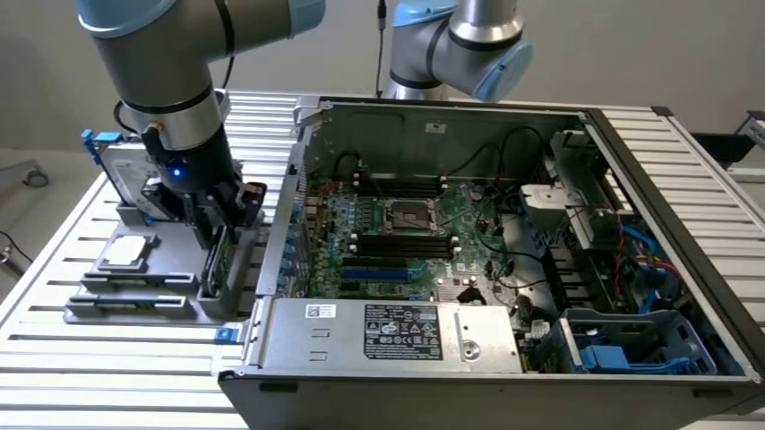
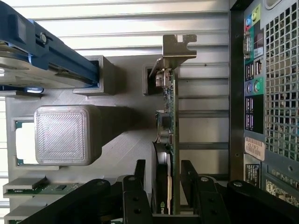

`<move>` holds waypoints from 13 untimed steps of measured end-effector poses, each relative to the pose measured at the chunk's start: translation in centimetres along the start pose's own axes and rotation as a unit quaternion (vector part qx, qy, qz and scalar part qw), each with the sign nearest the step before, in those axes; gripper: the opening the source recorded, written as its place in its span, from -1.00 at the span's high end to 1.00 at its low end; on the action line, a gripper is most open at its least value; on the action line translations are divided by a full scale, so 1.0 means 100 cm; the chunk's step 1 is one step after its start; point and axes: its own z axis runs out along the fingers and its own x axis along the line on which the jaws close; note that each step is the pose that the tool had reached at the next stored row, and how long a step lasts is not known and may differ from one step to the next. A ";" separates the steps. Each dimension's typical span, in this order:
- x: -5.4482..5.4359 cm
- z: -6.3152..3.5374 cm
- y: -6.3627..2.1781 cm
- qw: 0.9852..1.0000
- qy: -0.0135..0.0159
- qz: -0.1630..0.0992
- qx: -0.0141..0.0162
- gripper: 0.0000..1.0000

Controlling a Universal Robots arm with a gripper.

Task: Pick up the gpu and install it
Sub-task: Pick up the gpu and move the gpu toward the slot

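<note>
Exterior view: slatted aluminium table [image 1: 72, 376] with ridged silver profiles, against a plain pale wall. An open black tower case [image 1: 597, 121] lies on its side at the exterior view's right, showing the green motherboard [image 1: 407, 224], black cables and blue plastic bays. A boxy grey metal power supply [image 1: 395, 333] sits at its near edge. A matte grey printed fixture [image 1: 132, 305] is on the table at the exterior view's left, just beside the case. It holds a silver hard drive [image 1: 120, 166] with blue rails and a small square chip [image 1: 129, 253].

The gpu [image 1: 215, 260] stands on edge in a fixture slot, not in the case. The gripper [image 1: 215, 224] is down over it.

Wrist view: the gpu [image 2: 167, 121] is thin and edge-on, a green board with a black shroud and a bent silver bracket [image 2: 175, 49]. The gripper [image 2: 163, 175] has its jaws apart, with black fingers [image 2: 140, 172] straddling the card and a slight gap on each side, so it is not clamped. A ribbed grey block [image 2: 63, 135] with rounded corners stands nearby.
</note>
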 end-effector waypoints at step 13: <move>0.000 0.0000 0.0000 1.000 0.000 -0.001 0.000 0.47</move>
